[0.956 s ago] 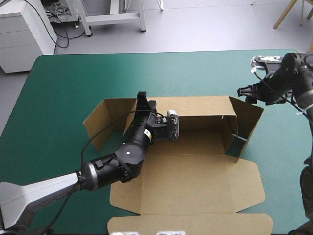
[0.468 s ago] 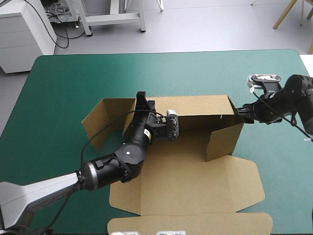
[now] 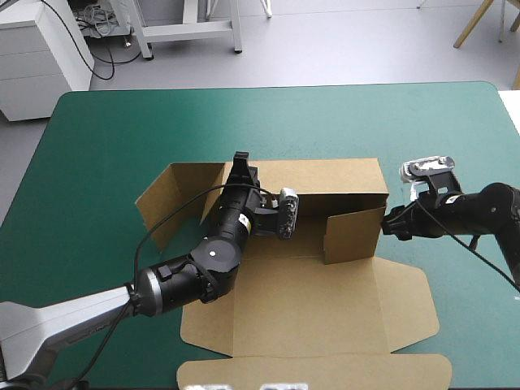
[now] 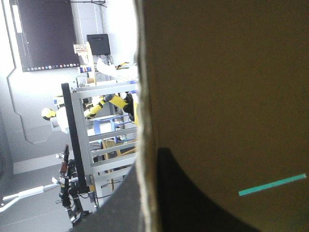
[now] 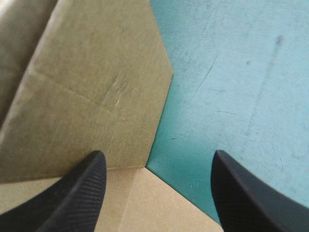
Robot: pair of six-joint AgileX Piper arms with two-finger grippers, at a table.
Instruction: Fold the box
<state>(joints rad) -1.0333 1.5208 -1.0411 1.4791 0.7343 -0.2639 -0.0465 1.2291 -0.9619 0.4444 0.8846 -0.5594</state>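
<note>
The brown box [image 3: 317,292] lies open in the middle of the teal-green table, its long back wall [image 3: 325,175] raised. My left gripper [image 3: 240,165] is at the top edge of that wall near its left end. In the left wrist view the board's edge [image 4: 145,96] runs between the two black fingers of my left gripper [image 4: 145,166], which is shut on it. The right end flap [image 3: 353,236] stands swung inward along the floor panel. My right gripper [image 3: 388,221] is at its outer side, open. In the right wrist view, board [image 5: 91,96] lies ahead of the right gripper [image 5: 158,153].
The left end flap [image 3: 158,203] stands splayed outward. The front panel and lid strip [image 3: 317,370] lie flat and reach the table's near edge. Bare teal-green cover [image 3: 244,118] stretches behind the box and to its right [image 3: 475,309].
My right gripper has come down and leftward from the table's far right, and the right end flap has swung inward from splayed out. The left arm has barely moved.
</note>
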